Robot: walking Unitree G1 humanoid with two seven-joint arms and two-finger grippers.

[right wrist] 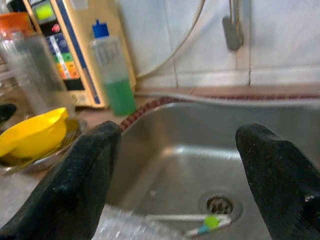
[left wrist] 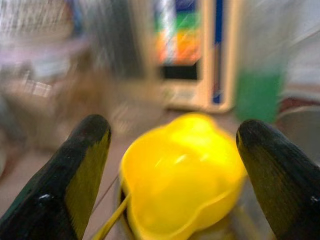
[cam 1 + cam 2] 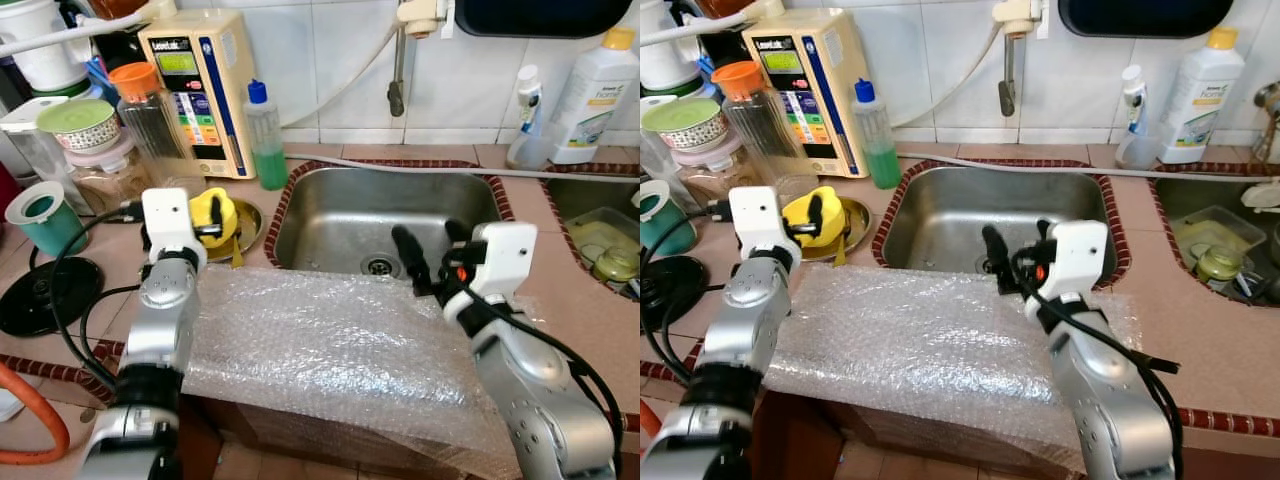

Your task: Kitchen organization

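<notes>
The sink (image 3: 330,225) is brushed steel with a dull sheen. Clear, crinkly bubble wrap (image 3: 330,345) lies glossy over the counter edge. The yellow bowl (image 2: 180,172) looks like smooth, shiny plastic, sitting on a metal dish (image 3: 248,222). Wall tiles (image 3: 340,60) are glazed white. The counter (image 3: 575,300) is matt pinkish tile.

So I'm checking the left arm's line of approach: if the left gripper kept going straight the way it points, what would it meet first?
Most likely the yellow bowl, dead ahead between the open fingers of the left gripper.
</notes>
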